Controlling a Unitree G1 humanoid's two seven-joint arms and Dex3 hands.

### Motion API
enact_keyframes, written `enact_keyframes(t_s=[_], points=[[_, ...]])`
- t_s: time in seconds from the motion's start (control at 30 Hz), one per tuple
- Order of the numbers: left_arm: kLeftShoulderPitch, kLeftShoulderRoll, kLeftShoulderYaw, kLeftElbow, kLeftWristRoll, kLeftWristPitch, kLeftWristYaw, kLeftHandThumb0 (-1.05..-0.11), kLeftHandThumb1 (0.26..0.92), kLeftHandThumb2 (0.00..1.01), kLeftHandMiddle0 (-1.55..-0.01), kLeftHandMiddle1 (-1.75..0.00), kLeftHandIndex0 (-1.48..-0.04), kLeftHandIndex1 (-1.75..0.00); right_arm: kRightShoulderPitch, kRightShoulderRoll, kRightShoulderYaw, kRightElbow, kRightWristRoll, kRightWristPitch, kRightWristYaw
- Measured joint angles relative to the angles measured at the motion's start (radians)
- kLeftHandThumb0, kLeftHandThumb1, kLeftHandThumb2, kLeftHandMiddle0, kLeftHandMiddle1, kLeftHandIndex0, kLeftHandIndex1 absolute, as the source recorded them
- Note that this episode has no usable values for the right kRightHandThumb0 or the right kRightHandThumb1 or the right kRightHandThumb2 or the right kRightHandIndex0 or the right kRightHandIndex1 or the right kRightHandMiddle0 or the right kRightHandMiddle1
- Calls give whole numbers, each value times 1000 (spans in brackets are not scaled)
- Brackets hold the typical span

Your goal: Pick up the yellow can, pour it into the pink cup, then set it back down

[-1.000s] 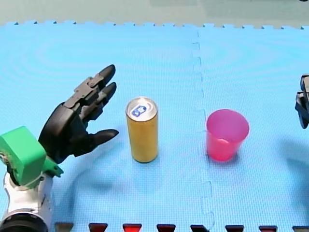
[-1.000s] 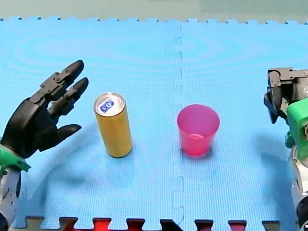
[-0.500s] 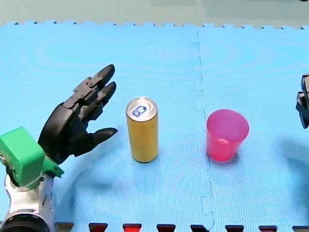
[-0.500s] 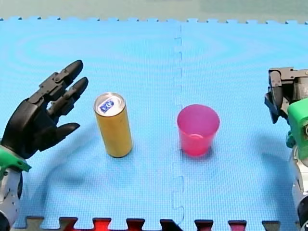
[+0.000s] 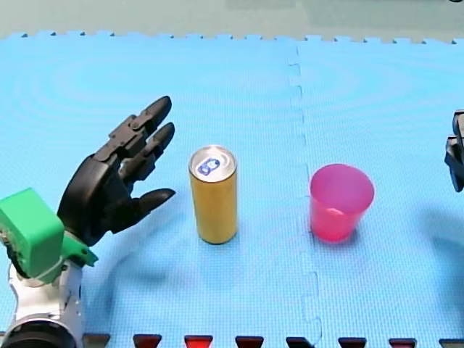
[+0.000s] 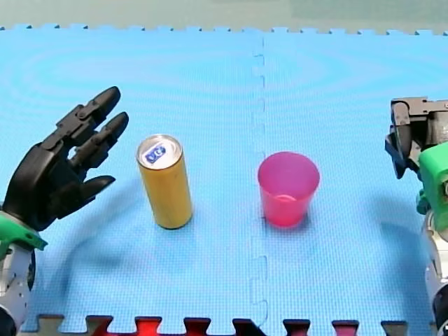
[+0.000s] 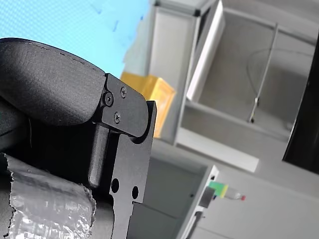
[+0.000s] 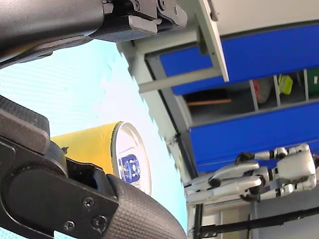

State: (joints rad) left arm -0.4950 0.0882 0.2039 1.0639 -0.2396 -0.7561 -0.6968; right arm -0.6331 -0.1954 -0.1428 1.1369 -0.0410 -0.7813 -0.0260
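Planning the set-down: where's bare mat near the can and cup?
Bare mat lies behind both, between yellow can and pink cup, and along the near edge. Tightest: between can and left hand. The right hand is right of the cup.

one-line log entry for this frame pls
phase: pre-grasp | left hand: open, beside can, apart | can: upright on mat | cup: upright, right of can | right hand: right edge, empty
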Motion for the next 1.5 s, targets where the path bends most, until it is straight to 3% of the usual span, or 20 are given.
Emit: enact_keyframes(t_s=[0.17,0.43,1.5], points=[[4,0,-5,-10,4,7,1,-671,775,0,-164,-1,-191,0,-1,0,-3,0,9,0,9],[8,6,-15,-18,14,8,2,-621,767,0,-141,0,-177,0,-4,1,-10,1,22,0,26],[11,56,-61,-30,74,67,17,-766,777,0,-37,0,-88,0,-15,10,-29,14,44,-3,61]])
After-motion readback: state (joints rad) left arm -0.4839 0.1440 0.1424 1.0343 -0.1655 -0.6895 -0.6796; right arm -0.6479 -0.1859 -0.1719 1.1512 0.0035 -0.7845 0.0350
